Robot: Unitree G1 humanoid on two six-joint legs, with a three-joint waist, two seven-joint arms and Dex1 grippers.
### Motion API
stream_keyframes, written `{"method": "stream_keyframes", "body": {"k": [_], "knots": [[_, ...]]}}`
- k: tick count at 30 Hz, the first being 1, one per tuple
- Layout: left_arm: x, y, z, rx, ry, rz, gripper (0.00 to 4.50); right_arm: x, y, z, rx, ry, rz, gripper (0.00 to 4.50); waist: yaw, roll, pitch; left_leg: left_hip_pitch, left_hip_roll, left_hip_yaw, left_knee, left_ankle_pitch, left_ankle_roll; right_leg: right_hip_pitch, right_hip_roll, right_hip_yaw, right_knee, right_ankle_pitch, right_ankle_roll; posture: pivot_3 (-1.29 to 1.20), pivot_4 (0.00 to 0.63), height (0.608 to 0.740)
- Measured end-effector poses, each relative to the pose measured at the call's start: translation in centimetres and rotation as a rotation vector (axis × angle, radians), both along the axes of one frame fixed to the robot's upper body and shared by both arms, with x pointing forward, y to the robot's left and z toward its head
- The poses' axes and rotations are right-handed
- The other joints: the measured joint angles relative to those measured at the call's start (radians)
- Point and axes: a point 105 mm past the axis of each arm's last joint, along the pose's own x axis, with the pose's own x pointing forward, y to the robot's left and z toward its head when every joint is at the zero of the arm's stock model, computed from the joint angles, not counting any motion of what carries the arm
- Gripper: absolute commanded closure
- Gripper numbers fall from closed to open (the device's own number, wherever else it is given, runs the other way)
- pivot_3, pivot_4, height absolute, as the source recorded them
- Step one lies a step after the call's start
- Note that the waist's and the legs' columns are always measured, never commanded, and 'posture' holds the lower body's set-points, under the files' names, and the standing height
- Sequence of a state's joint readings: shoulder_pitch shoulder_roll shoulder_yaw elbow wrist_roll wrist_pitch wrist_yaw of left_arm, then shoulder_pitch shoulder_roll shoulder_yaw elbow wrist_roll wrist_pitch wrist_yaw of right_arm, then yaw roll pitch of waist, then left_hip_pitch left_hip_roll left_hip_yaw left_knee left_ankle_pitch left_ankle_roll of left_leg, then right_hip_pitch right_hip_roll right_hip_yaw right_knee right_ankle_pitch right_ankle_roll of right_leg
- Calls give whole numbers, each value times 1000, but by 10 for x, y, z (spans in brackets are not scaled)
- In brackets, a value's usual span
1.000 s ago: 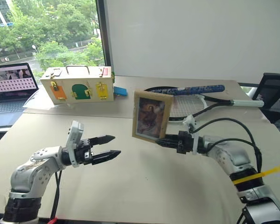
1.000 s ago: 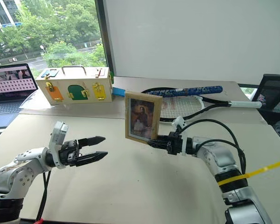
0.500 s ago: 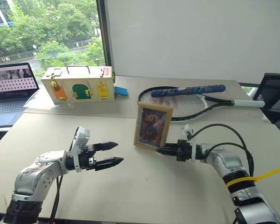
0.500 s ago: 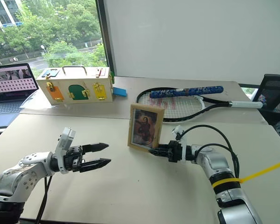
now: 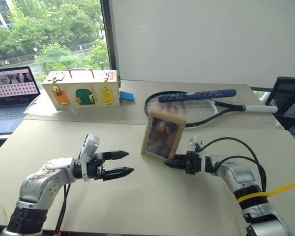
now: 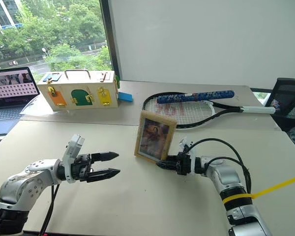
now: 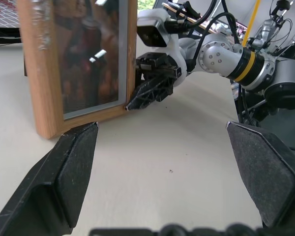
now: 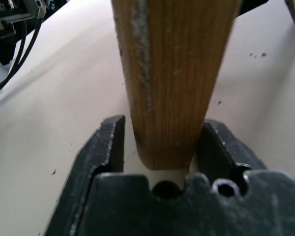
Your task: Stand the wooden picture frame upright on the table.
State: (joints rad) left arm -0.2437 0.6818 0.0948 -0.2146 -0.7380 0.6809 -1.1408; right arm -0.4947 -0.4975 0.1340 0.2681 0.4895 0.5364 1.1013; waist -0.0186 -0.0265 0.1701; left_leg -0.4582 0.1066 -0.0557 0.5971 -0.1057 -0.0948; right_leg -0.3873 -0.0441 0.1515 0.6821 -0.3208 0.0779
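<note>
The wooden picture frame (image 5: 162, 138) stands on its lower edge on the table (image 5: 152, 206), leaning back, with its brownish photo facing me. My right gripper (image 5: 167, 162) is at the frame's lower right corner. In the right wrist view its fingers (image 8: 108, 142) straddle the frame's wooden edge (image 8: 174, 73), with a narrow gap on one side, so it is open. My left gripper (image 5: 129, 162) is wide open and holds nothing. It points at the frame from the left, a short way off. The left wrist view shows the frame (image 7: 78, 59) with the right gripper (image 7: 137, 101) at its corner.
A cream box with coloured doors (image 5: 81, 89) and a small blue item (image 5: 127, 96) sit at the back left. A racket (image 5: 196, 105) lies behind the frame. A laptop (image 5: 12, 91) stands at the far left and a black chair (image 5: 290, 98) at the right edge.
The right gripper brought the frame down from the air onto the table. Its fingers have since spread off the frame's edge, and the frame now leans back. The left gripper stays open.
</note>
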Motion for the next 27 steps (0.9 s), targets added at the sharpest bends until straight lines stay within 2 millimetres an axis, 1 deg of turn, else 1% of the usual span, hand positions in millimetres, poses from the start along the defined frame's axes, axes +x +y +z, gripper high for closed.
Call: {"method": "stream_keyframes", "body": {"k": [1,2,3,5,9,10,12,15,17,18,19,20,21,22,24,27], "knots": [[1,0,0,-1,2,-1,0,-1,0,1,6,5,2,467,0,0,0,0,0,0,0,0,0,0,0,0,0,0,0,0,150,698],[2,1,0,-2,4,-1,0,-3,-1,2,12,8,0,215,0,0,0,0,0,0,0,0,0,0,0,0,0,0,0,0,150,698],[3,2,0,-2,3,0,0,-3,-2,2,19,11,-5,100,1,0,0,0,0,0,0,0,0,0,0,0,0,0,0,0,150,698],[5,4,1,2,-1,9,0,-5,-10,3,27,15,-29,100,7,0,0,0,0,0,1,0,0,1,0,0,0,0,1,0,150,698],[10,10,2,-5,-14,42,0,-7,-52,3,-16,-1,-168,100,16,0,0,0,0,0,0,0,0,0,0,0,-1,-1,2,0,150,698],[10,10,2,-6,-14,45,0,-7,-56,4,-23,-4,-184,100,14,0,0,0,0,0,0,0,0,0,0,0,-1,-1,2,0,150,698],[11,10,2,-7,-14,47,0,-7,-59,4,-30,-9,-195,100,5,0,0,0,0,0,0,0,0,0,0,0,-1,-1,2,0,150,698],[13,11,2,0,-31,66,0,-12,-64,3,-26,-13,-214,100,1,0,0,0,0,0,-1,0,0,0,0,0,-1,-1,2,0,150,698],[25,15,1,20,-75,173,0,-35,-87,3,-145,-97,-215,100,19,3,1,-2,-3,0,-1,0,0,0,-2,0,-2,-2,2,0,150,698],[34,25,-4,59,-98,268,0,-45,-101,5,-209,-139,-226,100,26,4,1,-2,-3,0,-1,0,0,0,-3,0,-3,-2,2,0,150,698],[44,37,-10,111,-115,370,0,-50,-112,16,-263,-204,-256,100,27,3,1,-2,-2,0,-2,-1,0,0,-2,0,-3,-2,2,0,150,698],[50,44,-15,150,-128,430,0,-51,-115,32,-282,-282,-282,100,20,3,1,-1,-2,0,-2,0,0,0,-2,0,-3,-2,2,0,150,698],[52,44,-17,168,-142,451,0,-51,-111,47,-285,-352,-289,100,11,3,1,-1,-1,0,-2,0,0,0,-1,0,-3,-2,3,0,150,698],[54,43,-19,188,-153,458,0,-53,-104,56,-276,-400,-289,100,5,3,0,0,-1,0,-2,1,-1,1,-1,0,-3,-3,4,0,150,698],[55,40,-24,224,-164,458,0,-61,-88,64,-237,-440,-277,100,0,2,0,1,-1,0,-2,1,-1,1,-1,0,-3,-3,5,0,150,698],[57,42,-28,241,-157,458,0,-63,-79,62,-212,-421,-301,100,1,2,0,0,-1,0,-2,1,-2,1,-1,0,-3,-3,4,0,150,698]]}}
